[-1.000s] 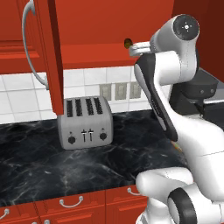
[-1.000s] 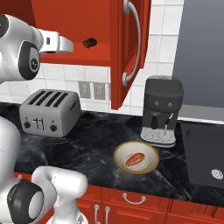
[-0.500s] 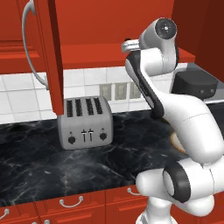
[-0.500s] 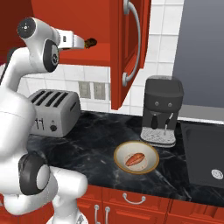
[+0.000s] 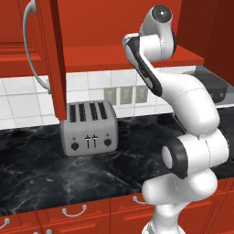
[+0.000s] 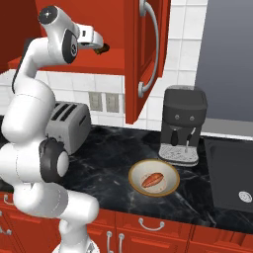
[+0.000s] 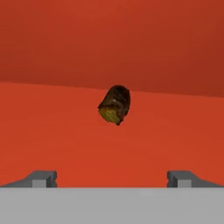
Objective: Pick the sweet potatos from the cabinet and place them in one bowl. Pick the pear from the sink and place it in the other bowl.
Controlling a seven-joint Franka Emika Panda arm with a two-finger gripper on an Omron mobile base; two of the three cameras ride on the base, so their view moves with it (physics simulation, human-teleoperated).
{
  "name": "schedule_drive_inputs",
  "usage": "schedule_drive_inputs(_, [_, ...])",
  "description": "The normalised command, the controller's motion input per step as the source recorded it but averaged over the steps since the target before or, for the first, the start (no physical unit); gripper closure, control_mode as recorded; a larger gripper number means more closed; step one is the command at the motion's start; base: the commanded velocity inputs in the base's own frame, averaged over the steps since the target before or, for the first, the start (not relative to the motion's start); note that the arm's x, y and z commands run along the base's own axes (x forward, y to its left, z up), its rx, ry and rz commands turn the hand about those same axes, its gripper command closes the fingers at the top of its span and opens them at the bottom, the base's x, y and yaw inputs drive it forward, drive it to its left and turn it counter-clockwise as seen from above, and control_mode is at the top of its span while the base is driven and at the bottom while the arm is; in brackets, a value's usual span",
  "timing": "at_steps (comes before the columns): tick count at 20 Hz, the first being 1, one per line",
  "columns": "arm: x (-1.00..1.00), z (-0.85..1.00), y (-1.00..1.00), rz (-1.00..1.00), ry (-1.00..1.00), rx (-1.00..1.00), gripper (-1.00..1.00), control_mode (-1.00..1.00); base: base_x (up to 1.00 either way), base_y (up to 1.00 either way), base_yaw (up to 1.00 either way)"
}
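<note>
A dark brown sweet potato [image 7: 114, 104] with a yellowish patch lies on the red shelf of the open cabinet [image 6: 79, 62]. My gripper [image 7: 111, 178] is open and points straight at it from a short way off. In the right base view the hand reaches into the cabinet just left of this sweet potato [image 6: 103, 49]. The reddish-orange sweet potato [image 6: 152, 180] lies in the cream bowl [image 6: 170, 188] on the counter. The black sink [image 6: 228, 163] is at the right. The pear and the other bowl are out of view.
The cabinet door [image 6: 143, 54] hangs open to the right of my hand, and its curved handle [image 5: 31, 43] shows there too. A silver toaster [image 5: 89, 128] stands under the cabinet. A black coffee machine [image 6: 184, 123] stands behind the bowl.
The arm has swung up and the hand has pushed further into the cabinet, closing on the dark sweet potato. The jaws have stayed open.
</note>
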Motion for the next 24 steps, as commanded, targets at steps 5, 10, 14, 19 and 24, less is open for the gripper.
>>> schedule_drive_inputs(5, [0.44,-0.28,-0.02,0.0,-0.09,-0.01,-1.0,-1.0,0.0,0.0,0.0])
schedule_drive_inputs(10, [0.45,-0.18,-0.05,0.0,-0.02,0.0,-1.0,-1.0,0.0,0.0,0.0])
schedule_drive_inputs(14, [0.46,-0.09,-0.06,0.0,0.0,0.0,-1.0,-1.0,0.0,0.0,0.0])
schedule_drive_inputs(19, [0.47,-0.04,-0.01,0.01,0.0,0.0,-1.0,-1.0,0.0,0.0,0.0])
schedule_drive_inputs(24, [0.43,-0.07,0.0,0.01,0.0,0.0,-1.0,-1.0,0.0,0.0,0.0])
